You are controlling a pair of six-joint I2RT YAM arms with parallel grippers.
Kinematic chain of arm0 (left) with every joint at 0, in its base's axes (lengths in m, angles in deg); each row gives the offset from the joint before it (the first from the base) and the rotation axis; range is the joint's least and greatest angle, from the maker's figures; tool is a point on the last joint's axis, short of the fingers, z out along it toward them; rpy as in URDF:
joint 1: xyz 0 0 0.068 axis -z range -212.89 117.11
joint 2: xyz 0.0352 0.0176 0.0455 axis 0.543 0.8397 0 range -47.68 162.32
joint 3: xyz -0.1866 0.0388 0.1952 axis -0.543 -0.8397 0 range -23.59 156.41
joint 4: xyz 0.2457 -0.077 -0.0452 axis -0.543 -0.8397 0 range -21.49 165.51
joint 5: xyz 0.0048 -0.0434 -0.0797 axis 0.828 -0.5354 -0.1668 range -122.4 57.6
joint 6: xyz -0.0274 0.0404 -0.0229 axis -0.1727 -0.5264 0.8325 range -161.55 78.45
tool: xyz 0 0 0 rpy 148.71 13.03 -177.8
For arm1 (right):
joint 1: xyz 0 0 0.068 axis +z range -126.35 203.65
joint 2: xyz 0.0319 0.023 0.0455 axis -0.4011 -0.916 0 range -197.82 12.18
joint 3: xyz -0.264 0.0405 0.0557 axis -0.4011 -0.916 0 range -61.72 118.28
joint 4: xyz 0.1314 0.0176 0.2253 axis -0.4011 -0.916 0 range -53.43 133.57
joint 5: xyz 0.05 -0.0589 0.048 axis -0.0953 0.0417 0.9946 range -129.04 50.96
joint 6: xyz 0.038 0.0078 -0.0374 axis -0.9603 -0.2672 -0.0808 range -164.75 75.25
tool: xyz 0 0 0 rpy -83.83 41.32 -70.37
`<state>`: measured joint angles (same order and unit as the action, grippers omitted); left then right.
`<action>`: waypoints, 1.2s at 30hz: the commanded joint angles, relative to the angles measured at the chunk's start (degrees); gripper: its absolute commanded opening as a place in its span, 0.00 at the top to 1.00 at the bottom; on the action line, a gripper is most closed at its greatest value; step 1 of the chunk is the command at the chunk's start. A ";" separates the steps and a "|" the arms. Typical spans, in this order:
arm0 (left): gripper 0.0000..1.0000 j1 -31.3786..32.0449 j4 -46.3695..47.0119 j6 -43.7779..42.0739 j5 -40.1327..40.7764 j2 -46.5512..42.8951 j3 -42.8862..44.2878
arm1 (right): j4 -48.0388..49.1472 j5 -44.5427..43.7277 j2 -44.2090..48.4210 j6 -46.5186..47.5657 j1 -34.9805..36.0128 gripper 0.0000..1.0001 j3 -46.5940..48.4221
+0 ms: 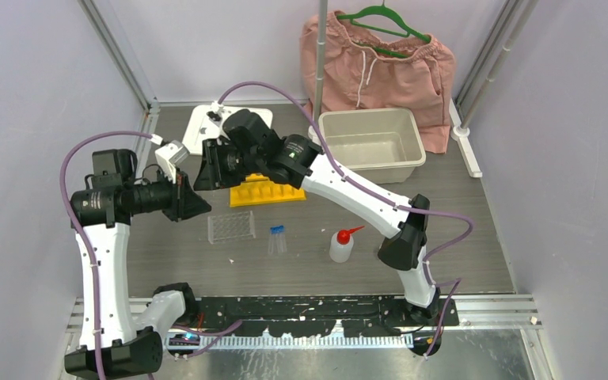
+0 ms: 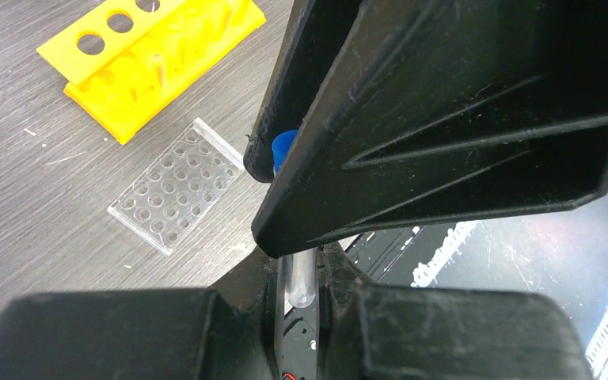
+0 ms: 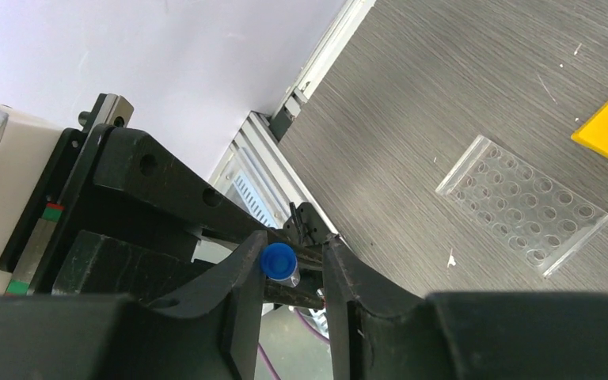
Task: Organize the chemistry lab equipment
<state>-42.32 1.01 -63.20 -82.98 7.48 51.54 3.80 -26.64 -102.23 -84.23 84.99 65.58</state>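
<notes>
The left jaws and the right jaws are meeting tip to tip, up in the air over the tabletop [image 1: 459,237]. 1 blue-capped tube [image 3: 279,261] is sitting between both pairs.

The left jaws are squeezing tight on the clear lower part of the tube. The blue cap is poking out toward the right jaws.

The right jaws are standing a little apart around the cap. The cap is touching 1 side, and a small gap is showing on the other side.

The clear rack [image 1: 231,226] is lying flat on the tabletop, below the jaws and a bit to the right of them. Its little holes are all looking bare.

The yellow rack [image 1: 265,191] is sitting just to the right of the jaws, partly under the right arm. It is near the clear rack but not touching it.

3 more tubes with blue caps [image 1: 276,239] are lying side by side on the tabletop, just past the clear rack, farther from the jaws.

The white squeeze bottle [image 1: 341,247] is standing upright, well apart from the jaws on the right side. Its red nozzle is pointing up and to the right.

A beige tub [image 1: 372,141] is sitting far from the jaws at the back right, with pink shorts [image 1: 380,67] hanging behind it.
</notes>
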 commanded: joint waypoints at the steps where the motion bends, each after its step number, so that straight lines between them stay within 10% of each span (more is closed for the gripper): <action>1: 1.00 -0.02 0.14 -2.45 -1.80 -0.82 0.11 | -0.84 0.98 0.23 1.60 -0.55 0.64 2.96; 11: 0.98 0.00 -0.27 -1.87 -1.59 -0.78 -0.55 | -1.87 -5.06 -0.82 4.31 -0.97 0.92 4.79; 17: 0.23 0.03 2.34 3.29 5.37 0.66 -1.67 | -0.85 -15.72 1.85 9.90 -1.04 0.99 0.29; 21: 0.05 0.01 5.28 7.02 11.92 1.45 -2.14 | 3.97 -22.23 4.87 12.95 -0.85 0.99 -8.50; 36: 0.00 -12.26 5.74 9.67 19.61 10.62 0.14 | 38.07 -36.36 1.65 30.84 8.33 0.99 -30.68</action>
<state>-51.74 6.30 -53.87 -64.32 16.97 49.25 26.31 -58.22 -99.96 -59.80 91.22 35.86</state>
